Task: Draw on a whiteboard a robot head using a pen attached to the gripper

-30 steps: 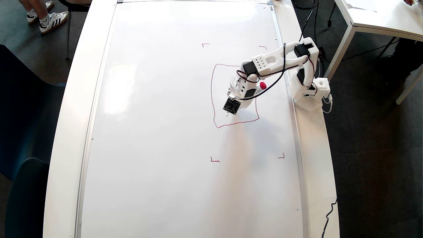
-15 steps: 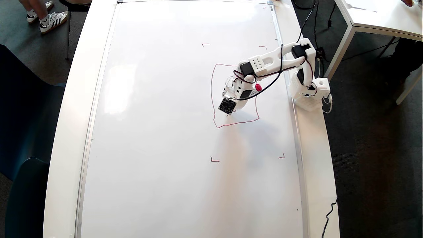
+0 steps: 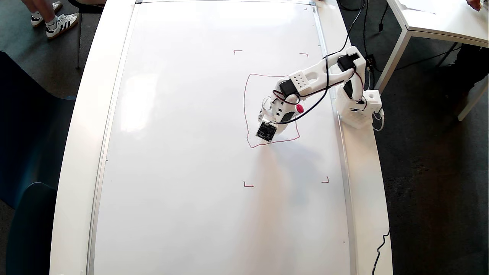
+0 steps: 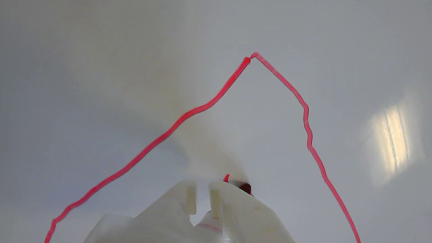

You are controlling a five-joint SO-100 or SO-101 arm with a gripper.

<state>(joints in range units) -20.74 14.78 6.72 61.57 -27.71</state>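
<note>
Pen (image 4: 245, 187) sits clamped in the closed end effector (image 4: 202, 189), its red tip at the whiteboard (image 3: 183, 152). The end effector (image 3: 272, 124) hangs over the lower left corner of the red robot head (image 3: 246, 110) outline, near the board's right edge.

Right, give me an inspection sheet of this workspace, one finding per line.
Surface: whiteboard lies flat on a white table, glossy, with window glare.
Job's things: robot head is a closed wobbly red outline; a small red stroke visible inside. Pen is mounted at the gripper, with its red end up; the tip is by the board in the wrist view.
Clutter: nothing seen on the board except four small red corner marks.
Grippers: gripper is inside the outline near its lower corner, fingers close around the pen.
Cables: black cable loops along the arm; another trails off the table edge.
Surroundings: second table; a person's sneakers.
</note>
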